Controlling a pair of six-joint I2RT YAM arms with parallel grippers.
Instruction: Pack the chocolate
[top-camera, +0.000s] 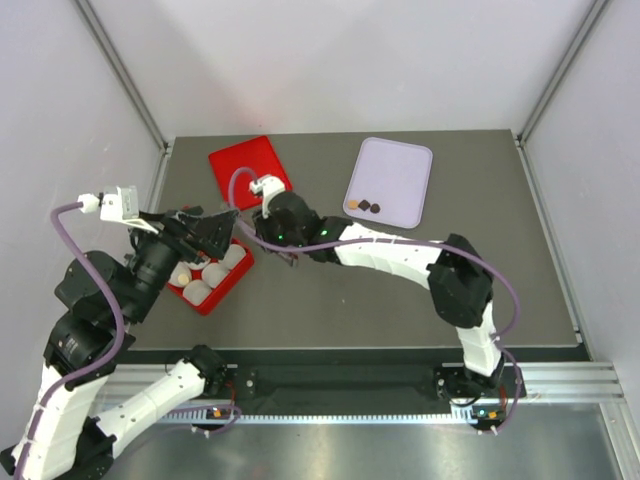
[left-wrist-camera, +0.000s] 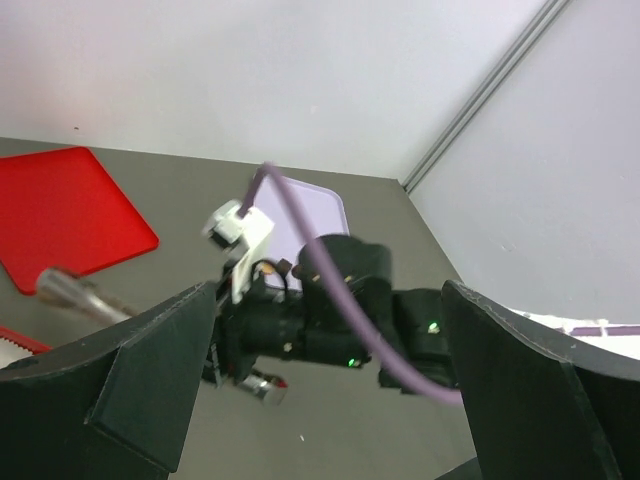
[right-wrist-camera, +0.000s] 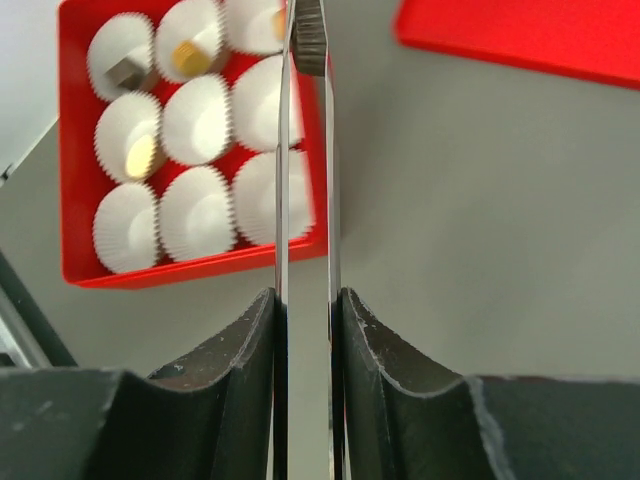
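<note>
Beneath the left gripper (top-camera: 213, 236), whose fingers stand wide apart with nothing between them, I see the red box (right-wrist-camera: 200, 265) holding nine white paper cups (right-wrist-camera: 200, 115) in three rows of three. From the overhead camera that arm covers most of the box. The chocolate (right-wrist-camera: 188, 52) in it is tiny. Left of the tweezer tips I count three pieces, each in its own cup: one grey-brown and squarish, one caramel and squarish, one pale gold and round. An orange speck in a fourth cup sits right against the tweezers (right-wrist-camera: 305, 150), and I cannot tell whether it is a piece. The right gripper (right-wrist-camera: 305, 297) is clamped on those thin metal tweezers. Their blades run close together and their tips hang over the box's right wall. Whether they pinch anything is too blurred for me to say. Just beyond the right gripper lies one flat red lid (top-camera: 250, 165). Well to that gripper's right is one lavender tray (top-camera: 395, 160). Three more pieces sit in a row near its front edge, one tan and two dark.
</note>
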